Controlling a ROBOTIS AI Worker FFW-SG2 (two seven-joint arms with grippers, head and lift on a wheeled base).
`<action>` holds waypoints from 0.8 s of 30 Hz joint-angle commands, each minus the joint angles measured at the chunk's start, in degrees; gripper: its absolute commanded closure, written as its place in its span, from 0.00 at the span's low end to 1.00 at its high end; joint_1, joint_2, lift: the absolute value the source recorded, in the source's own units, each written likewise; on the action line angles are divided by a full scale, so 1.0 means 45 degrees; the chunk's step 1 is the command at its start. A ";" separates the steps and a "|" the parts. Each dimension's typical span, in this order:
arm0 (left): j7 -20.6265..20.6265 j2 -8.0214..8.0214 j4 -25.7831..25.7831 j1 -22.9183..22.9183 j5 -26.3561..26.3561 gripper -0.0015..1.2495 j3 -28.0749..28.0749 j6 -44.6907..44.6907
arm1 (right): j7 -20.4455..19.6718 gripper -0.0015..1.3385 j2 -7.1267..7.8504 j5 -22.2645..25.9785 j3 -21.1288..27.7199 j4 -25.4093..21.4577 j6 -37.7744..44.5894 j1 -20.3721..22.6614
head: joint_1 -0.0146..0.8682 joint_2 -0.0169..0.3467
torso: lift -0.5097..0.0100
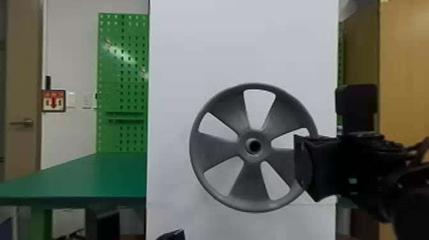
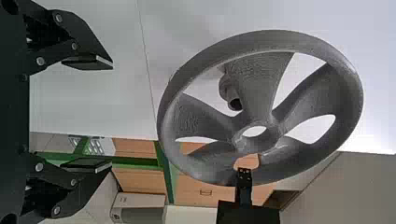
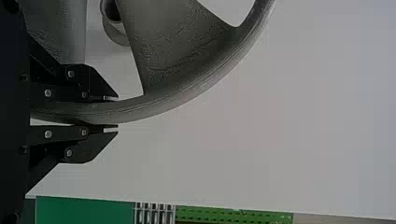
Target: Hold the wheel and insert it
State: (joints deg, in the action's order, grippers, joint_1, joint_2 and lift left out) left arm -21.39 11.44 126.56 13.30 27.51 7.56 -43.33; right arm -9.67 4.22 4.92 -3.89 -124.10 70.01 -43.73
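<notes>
Head view: green table (image 1: 92,180); pegboard (image 1: 111,95); door (image 1: 22,79)

Reaching in from the right of the wheel (image 1: 252,188), the right arm (image 1: 410,194) lies roughly level, its right gripper (image 1: 303,162) closed on the rim at that side, one finger on each face in the wrist view. Below the wheel and toward its left, the left gripper (image 1: 174,235) is apart from it, its two fingers (image 2: 91,62) spread wide.

The right arm (image 1: 411,198) is black, with a boxy black block (image 1: 357,99) beside the tool (image 1: 302,164), whose angular links bear round silver screws (image 3: 48,93).
</notes>
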 commanded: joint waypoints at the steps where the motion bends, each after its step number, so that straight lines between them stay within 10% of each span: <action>1: -0.0012 -0.0002 0.0000 -0.0006 0.0000 0.40 0.0000 0.0000 | 0.0000 0.77 0.0000 0.0000 0.0006 0.0000 -0.0011 0.0010 | 0.02 0.07 | 0.03; 24: 0.0007 -0.0002 0.0000 0.0014 0.0000 0.40 0.0039 0.0000 | 0.0000 0.77 0.0000 -0.0058 -0.0013 0.0039 -0.0148 0.0049 | 0.02 0.07 | 0.03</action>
State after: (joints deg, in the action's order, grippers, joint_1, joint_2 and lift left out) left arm -21.37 11.43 126.56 13.30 27.51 7.73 -43.33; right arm -9.67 4.22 4.66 -3.90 -123.95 69.35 -43.50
